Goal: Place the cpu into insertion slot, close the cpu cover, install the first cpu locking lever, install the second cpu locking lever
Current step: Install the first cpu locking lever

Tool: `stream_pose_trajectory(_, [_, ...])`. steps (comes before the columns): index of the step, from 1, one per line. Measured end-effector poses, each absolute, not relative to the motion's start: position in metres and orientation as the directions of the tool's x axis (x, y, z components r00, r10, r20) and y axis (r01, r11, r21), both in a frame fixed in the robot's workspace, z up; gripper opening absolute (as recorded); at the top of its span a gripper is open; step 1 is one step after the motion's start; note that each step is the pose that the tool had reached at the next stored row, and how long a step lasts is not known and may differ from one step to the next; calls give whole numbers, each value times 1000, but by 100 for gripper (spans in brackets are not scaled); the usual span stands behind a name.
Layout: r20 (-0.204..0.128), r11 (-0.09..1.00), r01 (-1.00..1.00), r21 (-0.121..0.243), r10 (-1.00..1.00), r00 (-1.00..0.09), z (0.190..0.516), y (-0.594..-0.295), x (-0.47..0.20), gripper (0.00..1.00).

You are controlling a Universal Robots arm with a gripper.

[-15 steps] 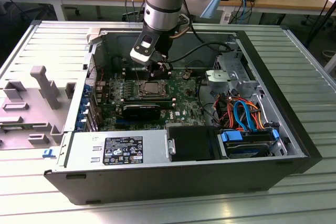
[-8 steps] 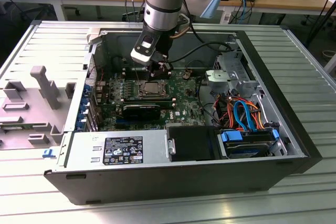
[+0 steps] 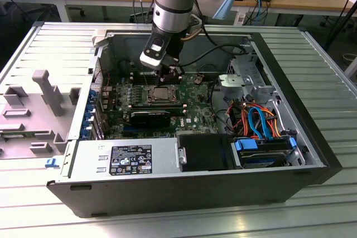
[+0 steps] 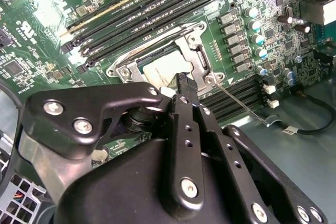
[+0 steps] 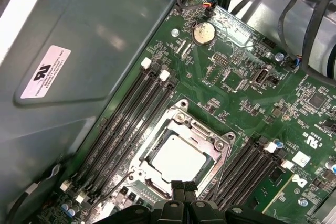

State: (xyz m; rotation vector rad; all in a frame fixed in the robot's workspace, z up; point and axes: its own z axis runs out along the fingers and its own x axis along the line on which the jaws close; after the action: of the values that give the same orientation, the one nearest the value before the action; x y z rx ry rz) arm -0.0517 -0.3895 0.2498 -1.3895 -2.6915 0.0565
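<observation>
The cpu lies flat in the insertion slot on the green board, its silvery top showing through the window of the cpu cover. The cover lies down over the chip in both wrist views. My gripper hangs just above the near edge of the slot, its two black fingertips pressed together with nothing seen between them. A thin wire locking lever sticks out from a corner of the cover across the memory slots. In the exterior view the gripper sits right over the socket.
Long black memory slots flank the socket on both sides. The open case's grey metal wall rises close by. Cables and drive bays fill the exterior view's right, and a power supply lies along the case front.
</observation>
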Motion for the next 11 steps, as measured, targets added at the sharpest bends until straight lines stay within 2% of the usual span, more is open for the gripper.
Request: stream_pose_trajectory(11, [82,599,796,-84,801,-593,250,-389,-52,11])
